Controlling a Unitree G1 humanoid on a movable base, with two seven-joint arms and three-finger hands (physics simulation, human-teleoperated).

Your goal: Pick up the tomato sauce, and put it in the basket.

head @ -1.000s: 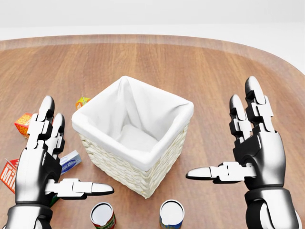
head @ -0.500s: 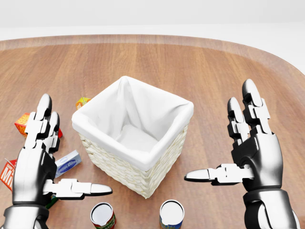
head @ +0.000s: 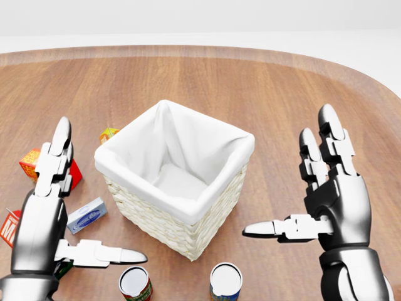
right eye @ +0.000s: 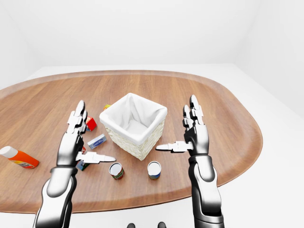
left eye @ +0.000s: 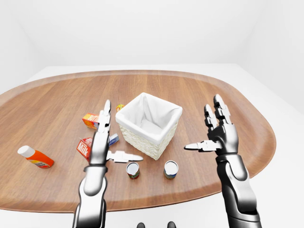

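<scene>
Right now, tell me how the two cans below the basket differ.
In the head view, the left can wears a red label, while the right can wears a blue one. The left can stands just below the left hand's thumb; the right can stands clear of the right hand. Both stand upright with light tops, near the basket.

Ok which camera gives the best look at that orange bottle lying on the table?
The left-eye view: the whole orange bottle shows, white cap included, lying on the table at far left. The right-eye view cuts off part of its cap at the left edge, and the head view does not show it at all.
</scene>
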